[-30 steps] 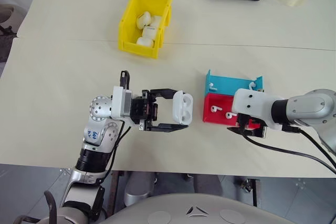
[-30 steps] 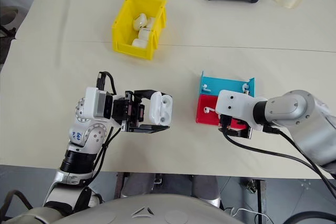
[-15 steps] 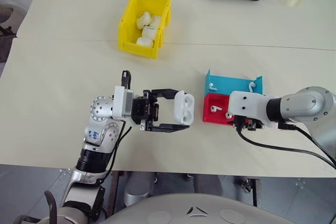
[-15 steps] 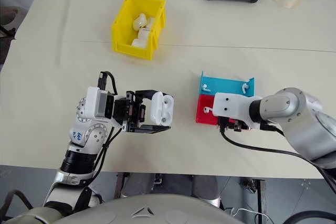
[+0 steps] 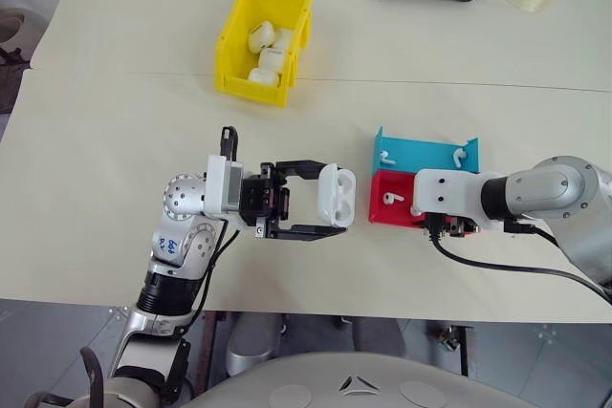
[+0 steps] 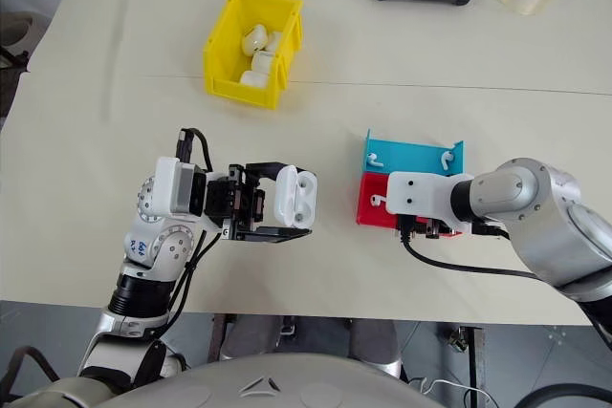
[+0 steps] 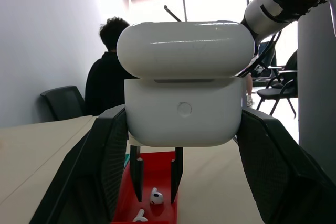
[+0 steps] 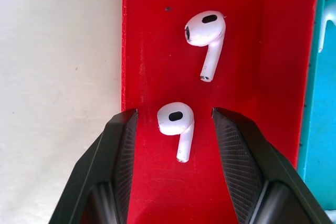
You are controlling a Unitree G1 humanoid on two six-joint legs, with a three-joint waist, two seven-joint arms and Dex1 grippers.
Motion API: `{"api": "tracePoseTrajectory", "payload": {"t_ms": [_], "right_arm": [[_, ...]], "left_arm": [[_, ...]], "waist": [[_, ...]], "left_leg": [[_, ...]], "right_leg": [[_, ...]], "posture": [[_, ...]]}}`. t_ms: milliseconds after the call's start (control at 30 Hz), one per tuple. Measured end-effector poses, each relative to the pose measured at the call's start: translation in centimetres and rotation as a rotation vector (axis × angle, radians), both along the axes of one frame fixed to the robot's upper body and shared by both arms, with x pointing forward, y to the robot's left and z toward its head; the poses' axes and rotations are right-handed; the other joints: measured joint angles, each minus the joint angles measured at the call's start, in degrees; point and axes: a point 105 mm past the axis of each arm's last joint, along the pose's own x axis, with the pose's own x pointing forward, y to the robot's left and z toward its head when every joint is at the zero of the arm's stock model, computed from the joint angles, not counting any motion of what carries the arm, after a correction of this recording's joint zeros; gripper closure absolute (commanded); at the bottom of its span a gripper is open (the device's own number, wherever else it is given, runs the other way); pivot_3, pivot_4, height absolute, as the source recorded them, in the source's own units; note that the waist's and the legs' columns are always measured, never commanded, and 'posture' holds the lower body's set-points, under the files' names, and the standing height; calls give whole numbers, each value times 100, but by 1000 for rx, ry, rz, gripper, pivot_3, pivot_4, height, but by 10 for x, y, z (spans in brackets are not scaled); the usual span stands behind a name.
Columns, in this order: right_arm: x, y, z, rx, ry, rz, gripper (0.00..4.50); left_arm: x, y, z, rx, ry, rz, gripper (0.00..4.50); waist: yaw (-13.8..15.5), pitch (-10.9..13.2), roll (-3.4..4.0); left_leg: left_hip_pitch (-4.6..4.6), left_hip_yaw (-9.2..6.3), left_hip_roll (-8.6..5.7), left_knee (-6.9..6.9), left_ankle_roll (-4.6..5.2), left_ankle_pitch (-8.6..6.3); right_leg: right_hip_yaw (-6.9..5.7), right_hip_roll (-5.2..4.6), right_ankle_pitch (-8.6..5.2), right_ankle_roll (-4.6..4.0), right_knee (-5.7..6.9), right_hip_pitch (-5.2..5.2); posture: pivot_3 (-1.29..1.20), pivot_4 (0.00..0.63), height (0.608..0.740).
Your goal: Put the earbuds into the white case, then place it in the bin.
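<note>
From the head views, the right gripper now sits lower over the red tray than a second ago, its black fingers tucked behind the white wrist block where they earlier stuck out below it. The left gripper has not shifted and still clamps the white case, lid open, just beside the red tray. Behind that tray lies a blue tray with two earbuds. Far beyond the left gripper stands the bin, holding about four white cases (they overlap, so the count is loose).

In the left wrist view, the case sits squeezed between the two black fingers, its lid hinged up. Beyond it the red tray shows two earbuds.

In the right wrist view, the fingers stand partly apart, straddling one earbud without touching it; a second lies farther ahead. Both rest in the red tray.
</note>
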Motion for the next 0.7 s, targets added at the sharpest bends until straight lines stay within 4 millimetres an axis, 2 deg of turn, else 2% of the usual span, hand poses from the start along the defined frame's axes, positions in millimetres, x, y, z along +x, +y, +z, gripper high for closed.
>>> {"api": "tracePoseTrajectory", "payload": {"t_ms": [167,500,700], "right_arm": [[1,-1,-1,-12,-3,15,3982],[-1,-1,-1,11,-1,6,3980],[-11,11,16,258,-36,0,3980]], "left_arm": [[0,0,0,-2,0,3,1744],[0,0,0,-1,0,4,1744],[-2,6,-1,-8,5,1,1744]], "waist": [[-1,0,0],[6,0,0],[8,0,-1]], "left_leg": [[0,0,0,8,0,0],[-1,-2,0,14,0,0],[-2,-1,1,15,0,0]], "right_leg": [[0,0,0,0,5,1],[0,-1,0,0,9,2],[-2,0,1,1,11,3]], "posture": [[0,150,740],[0,150,740],[0,150,740]]}}
